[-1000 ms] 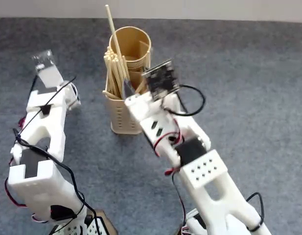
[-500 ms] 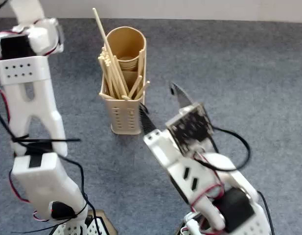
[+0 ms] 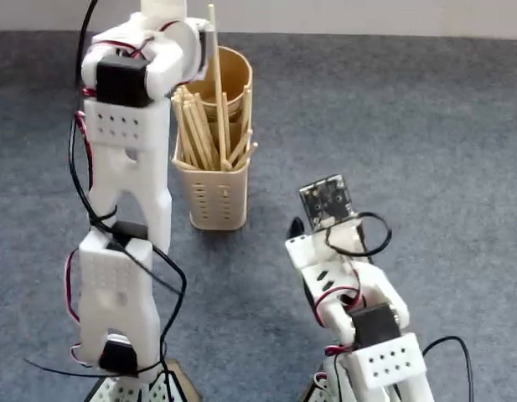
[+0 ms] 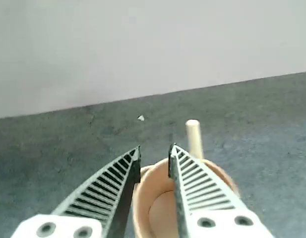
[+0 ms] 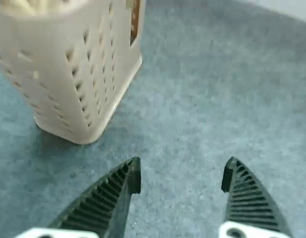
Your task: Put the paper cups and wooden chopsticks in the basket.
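Observation:
A beige slotted basket (image 3: 216, 197) stands mid-table with a stack of paper cups (image 3: 233, 79) and several wooden chopsticks (image 3: 199, 130) in it. One chopstick (image 3: 214, 59) sticks up higher than the rest. My left arm (image 3: 124, 109) stretches to the far side beside the basket. In the left wrist view my left gripper (image 4: 154, 156) hovers over the top paper cup (image 4: 153, 203), narrowly open and holding nothing; the tall chopstick's tip (image 4: 193, 134) is just outside one finger. My right gripper (image 5: 181, 173) is wide open and low over the carpet, a short way from the basket (image 5: 78, 74).
Grey carpet (image 3: 426, 126) covers the table, with free room to the right of the basket. The right arm (image 3: 342, 260) is folded back toward the near edge. A pale wall (image 4: 143, 44) rises behind the far edge.
The left arm swung up from the left side to the basket's far rim. The right arm drew back from the basket toward the near edge. The tall chopstick now stands more upright.

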You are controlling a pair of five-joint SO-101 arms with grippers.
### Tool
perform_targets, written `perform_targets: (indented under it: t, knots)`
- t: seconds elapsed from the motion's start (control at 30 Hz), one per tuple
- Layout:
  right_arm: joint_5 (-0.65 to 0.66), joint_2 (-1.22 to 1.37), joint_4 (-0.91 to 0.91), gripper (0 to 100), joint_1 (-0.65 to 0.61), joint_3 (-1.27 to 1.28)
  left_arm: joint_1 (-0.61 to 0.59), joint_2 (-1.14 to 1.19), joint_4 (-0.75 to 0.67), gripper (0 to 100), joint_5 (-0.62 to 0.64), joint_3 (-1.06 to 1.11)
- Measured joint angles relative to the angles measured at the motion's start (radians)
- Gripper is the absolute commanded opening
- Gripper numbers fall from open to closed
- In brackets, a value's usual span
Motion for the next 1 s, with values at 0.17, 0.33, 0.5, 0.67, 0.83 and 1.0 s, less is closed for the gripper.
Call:
perform_targets:
  t: [0.17,0.33,0.5,0.67,0.83,1.0]
  knots:
    - [0.000,0.000,-0.094,26.6,0.000,0.106,0.003,-0.077,0.023,13,0.000,-0.021]
    - [0.000,0.000,-0.103,26.6,0.000,0.115,0.006,-0.193,0.023,13,-0.002,-0.023]
    - [0.000,0.000,-0.103,26.6,0.000,0.115,-0.054,-0.238,-0.141,13,-0.025,0.043]
    - [0.000,-0.002,-0.106,26.6,0.000,0.141,-0.117,-0.190,-0.410,13,-0.023,0.313]
    - [0.000,-0.003,-0.106,26.6,0.000,0.166,-0.115,-0.101,-0.502,13,-0.025,0.416]
    - [0.000,-0.003,-0.143,26.6,0.000,0.175,-0.091,-0.077,-0.451,13,-0.023,0.420]
